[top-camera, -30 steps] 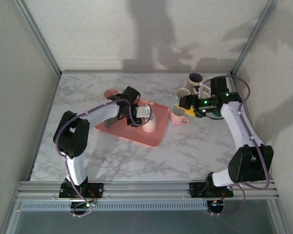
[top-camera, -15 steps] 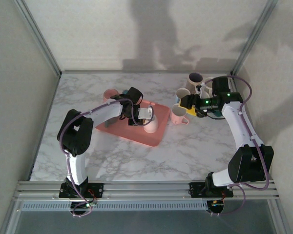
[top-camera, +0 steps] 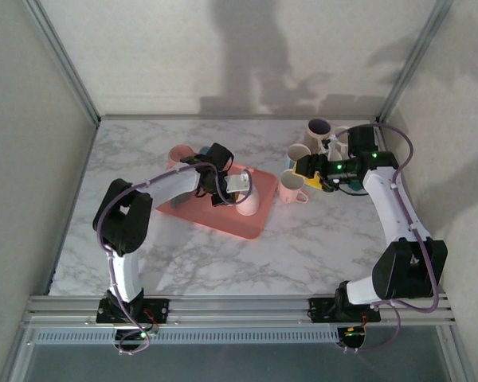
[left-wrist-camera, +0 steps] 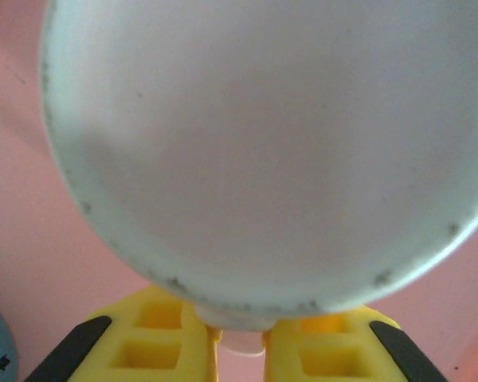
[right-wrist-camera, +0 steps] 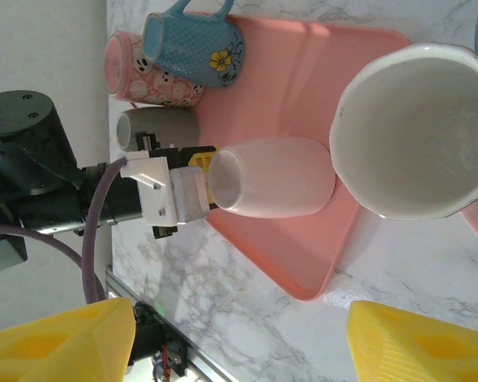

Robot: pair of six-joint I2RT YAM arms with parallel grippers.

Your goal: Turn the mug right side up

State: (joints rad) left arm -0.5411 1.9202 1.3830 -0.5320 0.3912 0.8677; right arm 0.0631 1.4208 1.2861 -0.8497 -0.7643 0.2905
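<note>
We are working with the left gripper (left-wrist-camera: pixel 239 342). Its yellow fingers are pinched almost together on a small pale lug at the edge of the mug (left-wrist-camera: pixel 263 143), which we are taking to be the handle, though the wrist view is too close to be sure. The mug is standing mouth down just ahead of the fingers, its round base facing the wrist camera, on the pink tray (top-camera: pixel 215 219) beneath the gripper.

We are judging this as the grasp step just made, with the lift and flip not yet begun. Next we are expecting to raise the mug off the tray, roll the wrist half a turn, and set it down on its base. With so thin a hold, the mug may swing or slip.

Behind the gripper, at the tray's far corner, a grey mug (right-wrist-camera: pixel 155 127), a pink patterned mug (right-wrist-camera: pixel 143 76) and a blue dotted mug (right-wrist-camera: pixel 195 40) are crowding in close. Beyond the mug, a pink cup (top-camera: pixel 291 189) is sitting just past the tray's rim. The right gripper (top-camera: pixel 307 177) is hovering by that cup, jaws wide and holding nothing. Open room is lying above the tray and toward its near edge.
</note>
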